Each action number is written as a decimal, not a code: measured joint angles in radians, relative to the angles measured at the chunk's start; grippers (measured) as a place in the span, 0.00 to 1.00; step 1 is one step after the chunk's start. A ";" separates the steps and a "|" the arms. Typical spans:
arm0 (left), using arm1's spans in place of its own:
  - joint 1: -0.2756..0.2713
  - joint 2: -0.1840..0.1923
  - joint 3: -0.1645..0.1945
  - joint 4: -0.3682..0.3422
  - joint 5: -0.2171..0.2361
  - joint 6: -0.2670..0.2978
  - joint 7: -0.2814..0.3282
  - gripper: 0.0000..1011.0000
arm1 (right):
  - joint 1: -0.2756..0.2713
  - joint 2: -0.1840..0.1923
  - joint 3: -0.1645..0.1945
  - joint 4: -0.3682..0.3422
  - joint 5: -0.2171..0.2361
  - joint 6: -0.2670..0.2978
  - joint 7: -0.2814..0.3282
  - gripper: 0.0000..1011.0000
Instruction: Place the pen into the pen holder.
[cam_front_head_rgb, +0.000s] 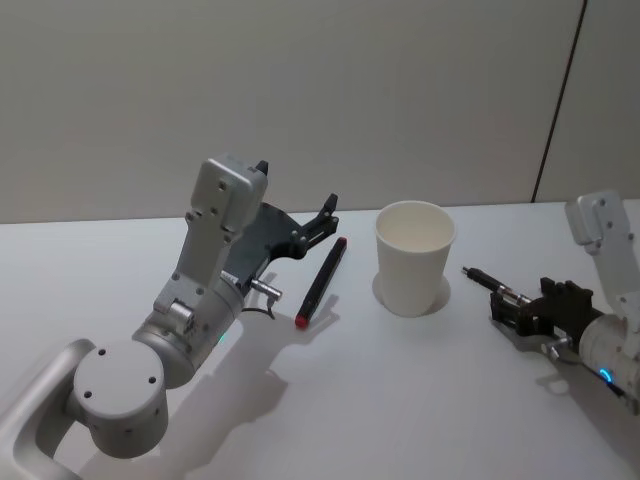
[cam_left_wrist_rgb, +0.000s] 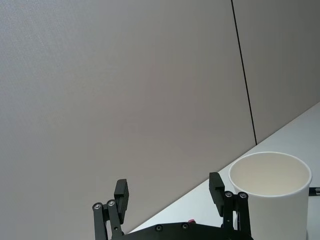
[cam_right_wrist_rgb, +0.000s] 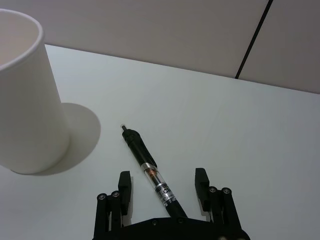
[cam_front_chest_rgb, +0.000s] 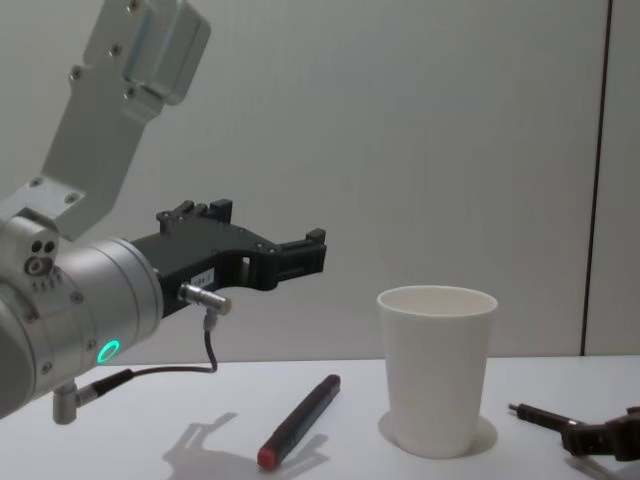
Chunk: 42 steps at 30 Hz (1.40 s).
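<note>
Cup (cam_front_head_rgb: 414, 258) stood empty mid-frame; left gripper (cam_front_head_rgb: 328, 215) gaped bare near red-tipped pen (cam_front_head_rgb: 320, 283), right gripper (cam_right_wrist_rgb: 162, 180) gaped astride black pen (cam_right_wrist_rgb: 145, 160); pickup pending.

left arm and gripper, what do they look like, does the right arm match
The left arm has rounded silver-grey joint housings and a boxy pale-grey link, with a glowing teal ring light and a thin black cable at the wrist. The left gripper is black with two slim fingers. The right arm matches: pale grey, a blue light, black right gripper.
</note>
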 joint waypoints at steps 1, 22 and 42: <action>0.000 0.000 0.000 0.000 0.000 0.000 0.000 0.99 | 0.000 0.000 0.001 0.000 0.002 0.000 0.000 0.78; 0.000 0.000 0.000 0.000 0.000 0.000 0.000 0.99 | 0.000 -0.017 0.016 0.002 0.089 0.013 -0.023 0.54; 0.000 0.000 0.000 0.000 0.000 0.000 0.000 0.99 | 0.001 -0.022 0.018 0.001 0.111 0.018 -0.025 0.40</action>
